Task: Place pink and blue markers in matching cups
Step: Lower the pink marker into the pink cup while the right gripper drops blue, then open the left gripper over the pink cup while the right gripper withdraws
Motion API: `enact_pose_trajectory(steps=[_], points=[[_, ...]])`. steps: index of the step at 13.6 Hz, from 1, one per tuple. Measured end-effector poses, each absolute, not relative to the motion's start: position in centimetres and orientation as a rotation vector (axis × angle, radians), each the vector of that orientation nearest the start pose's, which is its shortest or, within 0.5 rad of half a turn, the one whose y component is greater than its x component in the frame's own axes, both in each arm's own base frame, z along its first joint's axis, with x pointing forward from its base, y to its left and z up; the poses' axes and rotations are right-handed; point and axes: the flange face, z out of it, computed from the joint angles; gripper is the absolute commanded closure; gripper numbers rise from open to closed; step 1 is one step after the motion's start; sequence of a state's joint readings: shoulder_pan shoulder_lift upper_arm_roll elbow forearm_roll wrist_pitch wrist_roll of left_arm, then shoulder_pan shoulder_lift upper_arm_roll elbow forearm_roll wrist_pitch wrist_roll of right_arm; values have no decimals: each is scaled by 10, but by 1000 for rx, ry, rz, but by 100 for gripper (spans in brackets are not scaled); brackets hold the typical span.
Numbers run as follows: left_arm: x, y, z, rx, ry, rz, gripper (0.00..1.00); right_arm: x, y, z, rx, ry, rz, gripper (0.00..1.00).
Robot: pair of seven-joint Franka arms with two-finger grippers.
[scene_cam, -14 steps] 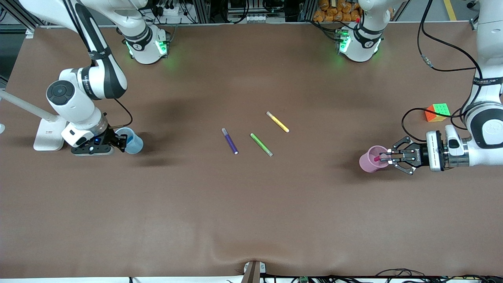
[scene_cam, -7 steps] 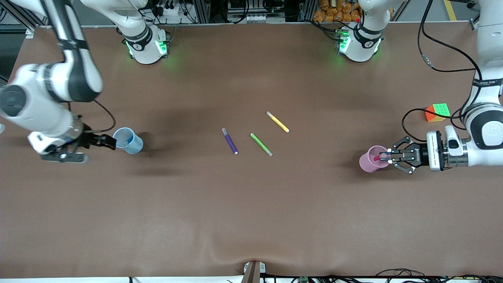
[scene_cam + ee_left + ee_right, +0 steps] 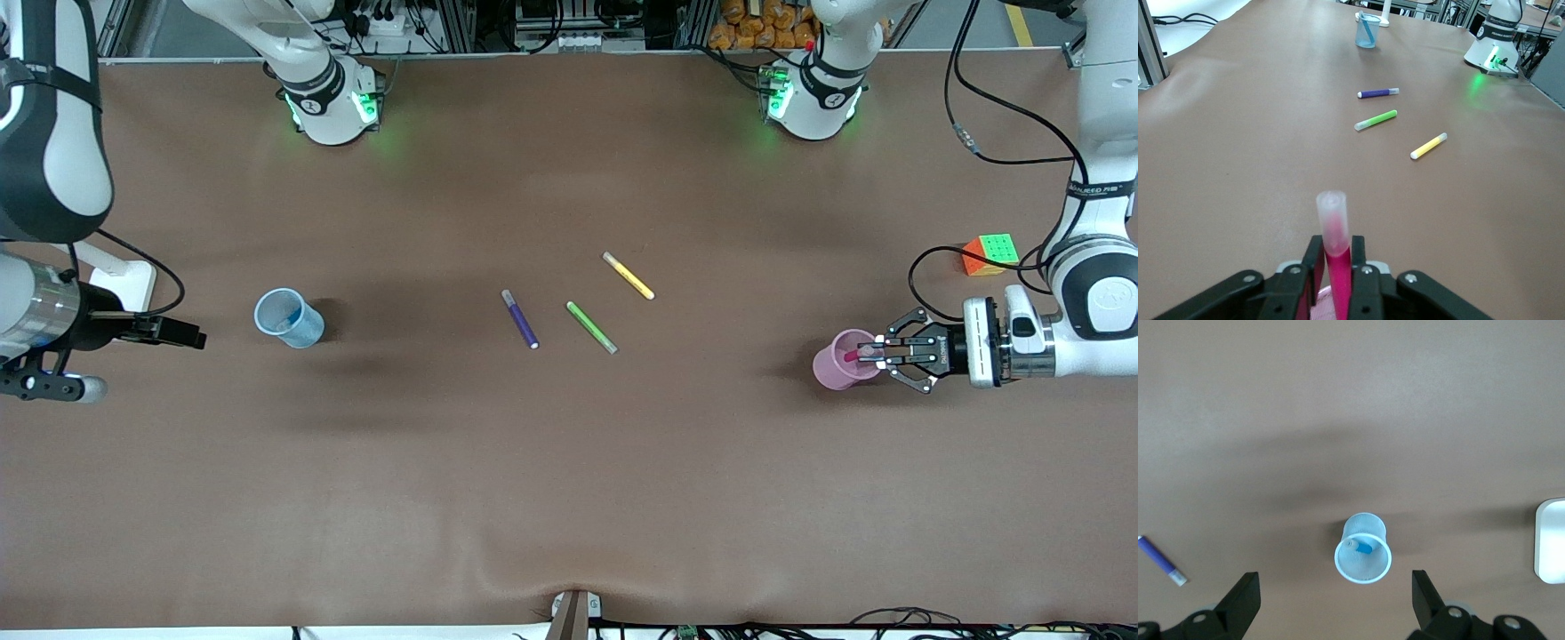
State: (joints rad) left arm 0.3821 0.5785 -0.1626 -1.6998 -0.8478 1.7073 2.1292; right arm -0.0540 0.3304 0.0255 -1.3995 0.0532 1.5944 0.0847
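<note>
1. My left tool [image 3: 876, 354] sits over the pink cup's [image 3: 834, 363] rim at the left arm's end of the counter [image 3: 569, 462], fingers nearly closed on the pink marker [image 3: 1337, 257]; that marker is magenta with a pale translucent end.
2. My right tool [image 3: 182, 336] hangs spread wide and empty, beside the blue cup [image 3: 291, 318].
3. The sky-blue marker [image 3: 1360, 547] lies slanted inside that pale, translucent tumbler.
</note>
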Motion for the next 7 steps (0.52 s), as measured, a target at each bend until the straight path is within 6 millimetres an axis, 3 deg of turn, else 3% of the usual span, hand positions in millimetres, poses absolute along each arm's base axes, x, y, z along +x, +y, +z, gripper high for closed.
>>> enact_pose_trajectory(steps=[4,7], points=[[626,81,265,1584,-1548,746,0,633,1,571,-3079,127,243,0],[632,83,275,1580,-1579,752,0,628,16,608,-3167,78,162,0]])
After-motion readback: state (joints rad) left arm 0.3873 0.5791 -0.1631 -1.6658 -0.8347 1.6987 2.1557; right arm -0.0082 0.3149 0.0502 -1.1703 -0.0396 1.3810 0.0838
